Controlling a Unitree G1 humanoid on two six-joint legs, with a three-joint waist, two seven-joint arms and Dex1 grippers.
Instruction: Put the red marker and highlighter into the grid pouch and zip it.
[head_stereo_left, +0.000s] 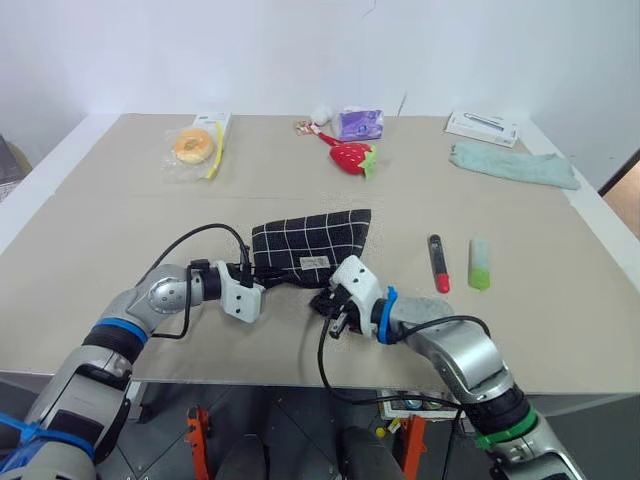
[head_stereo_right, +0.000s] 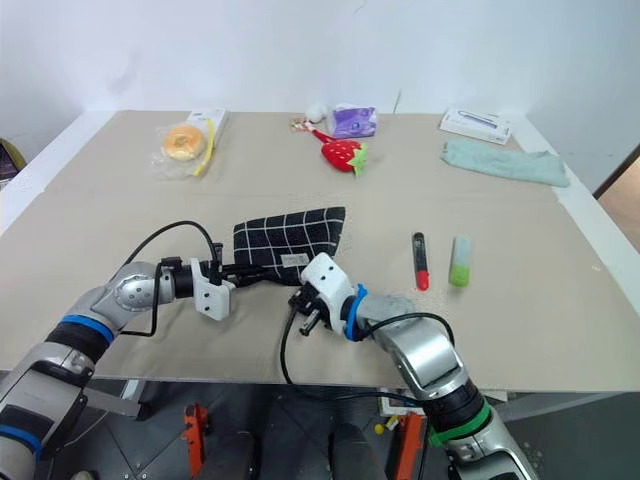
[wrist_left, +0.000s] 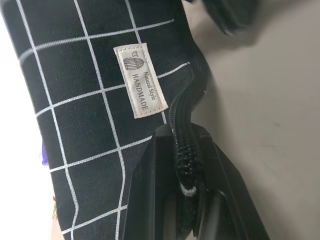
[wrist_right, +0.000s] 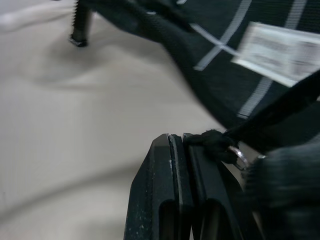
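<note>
Soft, limp grid pouch (head_stereo_left: 312, 240) is flexing: left pincer (wrist_left: 187, 200) clamping its zipper edge, right pincer (wrist_right: 182, 165) seemingly pinching the pull at 5 o'clock

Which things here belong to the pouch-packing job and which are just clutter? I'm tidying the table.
Job: grid pouch, red marker, highlighter.
Lying about: strawberry toy, teal cloth, bagged donut, purple packet, white box.

Items I log: grid pouch (head_stereo_left: 312, 243), black fabric with white grid lines and a small white label, held by its zipper edge near the front of the worktop. Red marker (head_stereo_left: 437, 263), black barrel, red end toward me, lying to its right. Highlighter (head_stereo_left: 479, 264), stubby, light green, just beside the marker, parallel.
</note>
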